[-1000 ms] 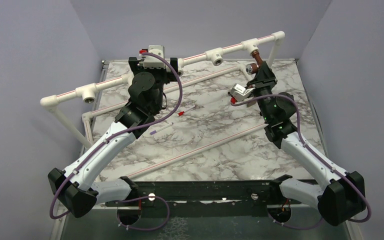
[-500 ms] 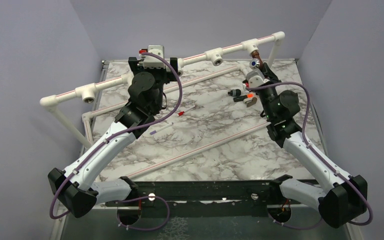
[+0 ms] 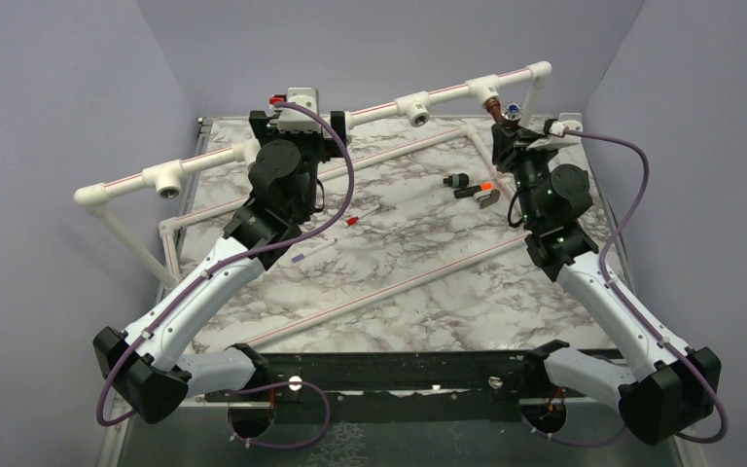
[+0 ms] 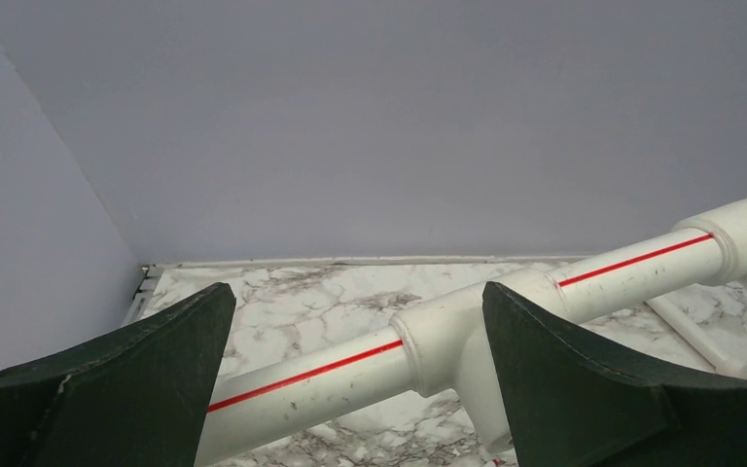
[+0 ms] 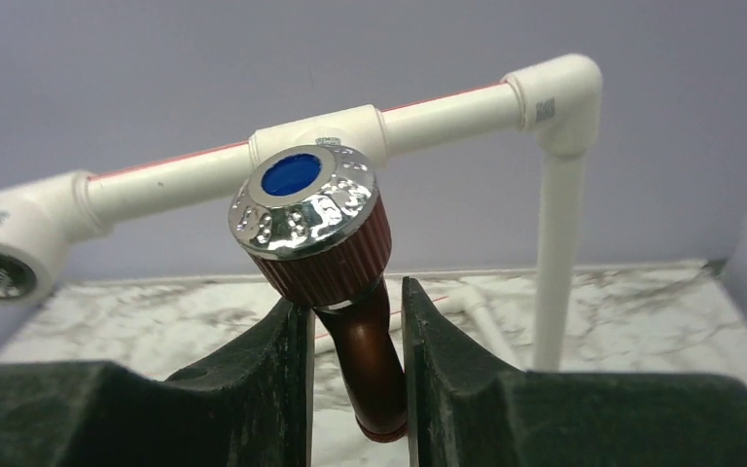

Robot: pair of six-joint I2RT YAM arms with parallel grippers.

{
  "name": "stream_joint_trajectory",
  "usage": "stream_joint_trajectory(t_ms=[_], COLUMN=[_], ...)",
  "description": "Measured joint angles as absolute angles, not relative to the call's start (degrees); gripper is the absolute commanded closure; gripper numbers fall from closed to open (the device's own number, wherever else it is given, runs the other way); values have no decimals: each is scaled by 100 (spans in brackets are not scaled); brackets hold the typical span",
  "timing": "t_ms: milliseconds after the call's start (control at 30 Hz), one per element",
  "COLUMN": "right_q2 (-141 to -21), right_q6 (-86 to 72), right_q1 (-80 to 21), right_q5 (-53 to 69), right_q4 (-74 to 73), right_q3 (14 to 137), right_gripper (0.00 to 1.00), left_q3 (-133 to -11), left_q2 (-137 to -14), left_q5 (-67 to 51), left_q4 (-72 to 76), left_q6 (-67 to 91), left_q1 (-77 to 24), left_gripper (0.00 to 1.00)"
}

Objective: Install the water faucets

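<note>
A copper-coloured water faucet [image 5: 311,219] with a silvery, blue-centred knob hangs from the white tee [image 5: 316,131] at the right end of the raised pipe. The top view shows the same faucet [image 3: 499,107] under its tee [image 3: 484,88]. My right gripper [image 5: 347,292] straddles its bent spout. The right finger touches the spout and a thin gap shows at the left finger. The right gripper [image 3: 506,131] sits just below the tee. My left gripper [image 4: 350,302] is wide open around the red-striped pipe [image 4: 302,379] without touching it. It sits near the frame's middle [image 3: 297,117].
Two tee sockets [image 3: 418,115] [image 3: 167,188] on the raised pipe gape towards me. Small black and orange parts [image 3: 467,185] lie on the marble table [image 3: 418,243] near the right arm. A red-tipped piece [image 3: 353,222] lies mid-table. Low pipes [image 3: 389,287] cross the table. Walls stand close on three sides.
The right wrist has turned around the faucet, swinging its camera from left to right. The knob now points up and its jaws have eased slightly. The left arm has not moved.
</note>
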State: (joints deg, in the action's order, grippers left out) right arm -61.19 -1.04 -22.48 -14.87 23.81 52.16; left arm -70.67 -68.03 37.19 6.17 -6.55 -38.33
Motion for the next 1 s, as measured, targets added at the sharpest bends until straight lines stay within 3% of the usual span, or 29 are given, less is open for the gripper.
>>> stream_joint_trajectory(t_ms=[467,833,867,900,1000], right_q2=[-6003,-5730,-5717,-5677,-5662], right_q6=[-4351,-6912,-7059,-7247,-7227], right_q1=[-2237,-2241,-2244,-2246,-2250], right_q5=[-2187,-2554,-2582,-2613,-2630], right_q4=[1944,666,600,508,484], right_q3=[5216,5452,5457,5457,5459], right_gripper=[99,99,95,76,54], left_q3=[-7067,-7067,-7067,-7067,-7067], left_q2=[-6803,-6803,-6803,-6803,-6803], left_q5=[3708,3693,3693,3691,3691], left_q4=[639,650,650,650,648], left_q6=[-628,-624,-624,-624,-624], left_q1=[-3839,-3865,-3865,-3872,-3876], left_gripper=[1,1,1,1,1])
